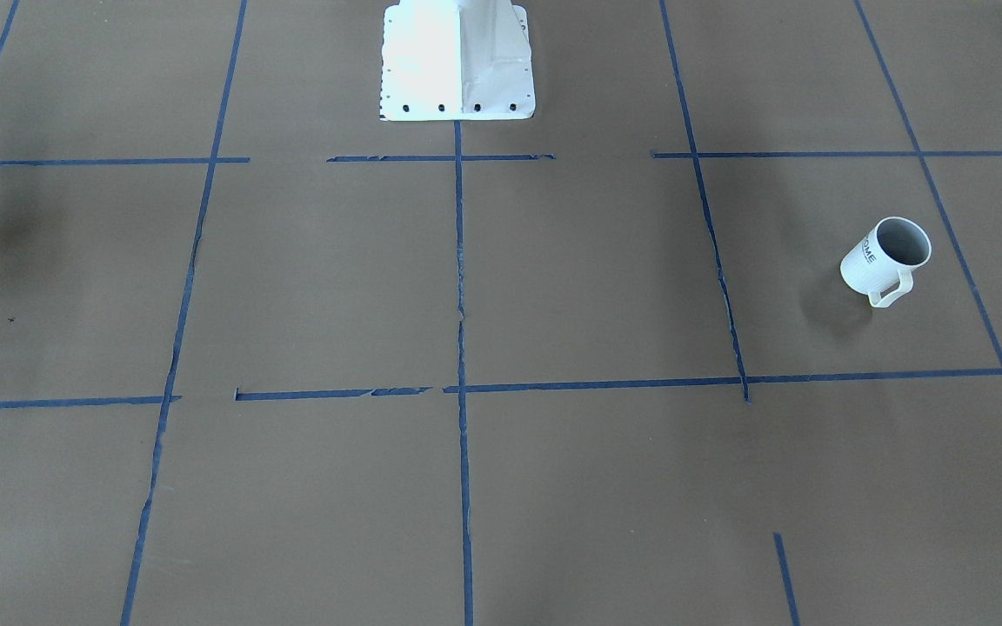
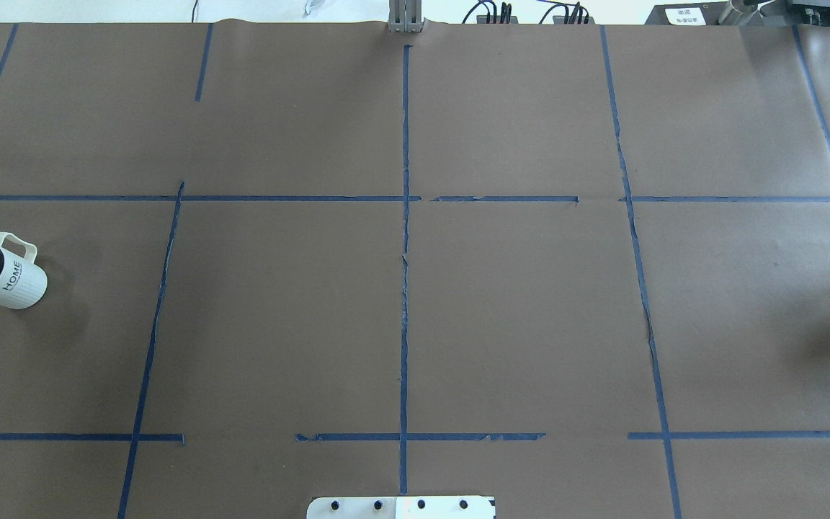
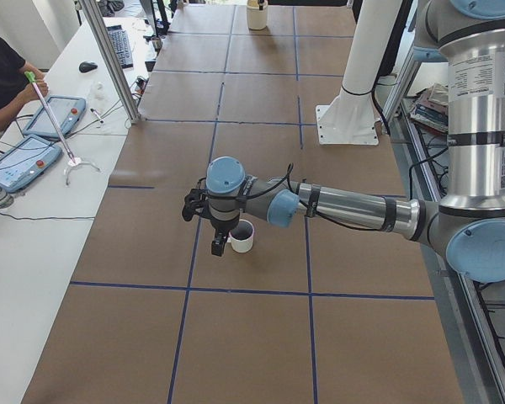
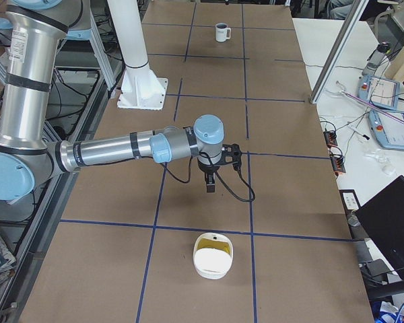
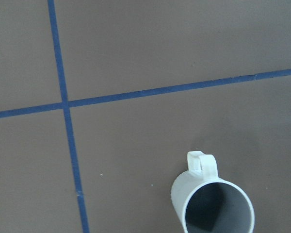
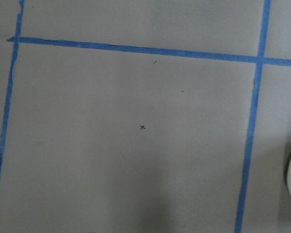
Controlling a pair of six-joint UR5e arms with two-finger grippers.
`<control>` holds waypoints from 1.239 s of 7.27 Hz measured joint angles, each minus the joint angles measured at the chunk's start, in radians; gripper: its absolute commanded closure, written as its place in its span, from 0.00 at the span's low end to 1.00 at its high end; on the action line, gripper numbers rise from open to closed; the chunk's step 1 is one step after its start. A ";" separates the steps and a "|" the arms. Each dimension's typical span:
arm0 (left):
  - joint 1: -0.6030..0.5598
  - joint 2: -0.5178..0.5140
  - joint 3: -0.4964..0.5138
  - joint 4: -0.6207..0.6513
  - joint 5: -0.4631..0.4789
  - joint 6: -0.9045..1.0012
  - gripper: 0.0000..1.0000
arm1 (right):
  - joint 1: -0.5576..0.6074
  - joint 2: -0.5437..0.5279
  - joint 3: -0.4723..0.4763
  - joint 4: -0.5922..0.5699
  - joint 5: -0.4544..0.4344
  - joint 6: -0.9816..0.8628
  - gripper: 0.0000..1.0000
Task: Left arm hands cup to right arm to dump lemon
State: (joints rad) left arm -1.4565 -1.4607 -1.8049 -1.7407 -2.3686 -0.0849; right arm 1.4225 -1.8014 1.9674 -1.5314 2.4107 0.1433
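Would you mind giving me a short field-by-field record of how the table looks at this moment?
Cup: the cup stands upright on the table, held by nothing
Cup contents: no lemon visible inside
Left arm: the left arm reaches out; left gripper beside the cup, seemingly apart from it
Right arm: the right arm reaches out; right gripper over bare table
Other: white dish with some yellow inside, near the right gripper
Gripper states: cannot tell for either
Handover: not yet begun
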 measured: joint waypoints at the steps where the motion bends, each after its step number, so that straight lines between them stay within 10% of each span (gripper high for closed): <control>1: -0.050 -0.001 0.001 0.065 0.000 0.094 0.00 | 0.046 -0.001 -0.006 -0.078 -0.001 -0.075 0.00; 9: -0.100 0.040 0.001 0.194 -0.029 0.023 0.00 | 0.076 -0.016 -0.013 -0.276 -0.061 -0.142 0.00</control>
State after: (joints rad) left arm -1.5569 -1.4204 -1.8036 -1.5466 -2.3974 -0.0623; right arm 1.4981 -1.8173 1.9542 -1.8076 2.3496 0.0013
